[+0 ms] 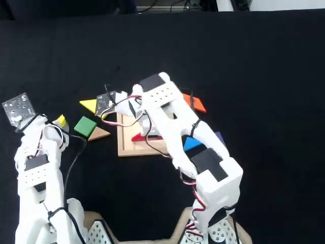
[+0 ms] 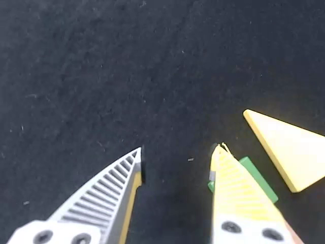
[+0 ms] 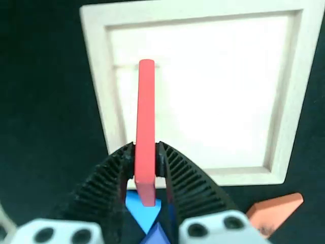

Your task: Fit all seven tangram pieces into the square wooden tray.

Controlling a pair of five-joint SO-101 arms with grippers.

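One square wooden tray (image 1: 122,145) (image 3: 96,76) sits mid-cloth, with the right arm (image 1: 172,122) bent over it. Right gripper (image 3: 146,147) hangs by the tray's right rim, jaws pinching a red piece (image 3: 146,117) (image 1: 143,136) by its flat faces. The piece stands on edge and runs from that rim toward the tray's middle. Can't tell if it touches the tray floor. Pale floor shows on both sides of the red piece, out to all four inner walls.

Blue piece (image 1: 192,144) (image 3: 144,213) lies just off the tray's right side and a purple piece (image 1: 219,137) lies farther out the same way. Orange piece (image 1: 197,104) (image 3: 271,211) is off the tray's far right corner, apart from the rim. A tan triangle (image 1: 100,134) lies off the tray's left rim, tip pointing at it with a small gap. Green square (image 1: 85,126) (image 2: 259,178) sits against the tan triangle's outer edge. Yellow triangle (image 1: 90,105) (image 2: 289,152) lies past the tray's far left corner.

Left gripper (image 2: 180,152) (image 1: 60,122) is farther left of the tray than the green square, jaws spread over the cloth, yellow finger (image 2: 236,193) next to the square. Black cloth (image 1: 254,61) runs wide beyond the tray's far rim and right side.
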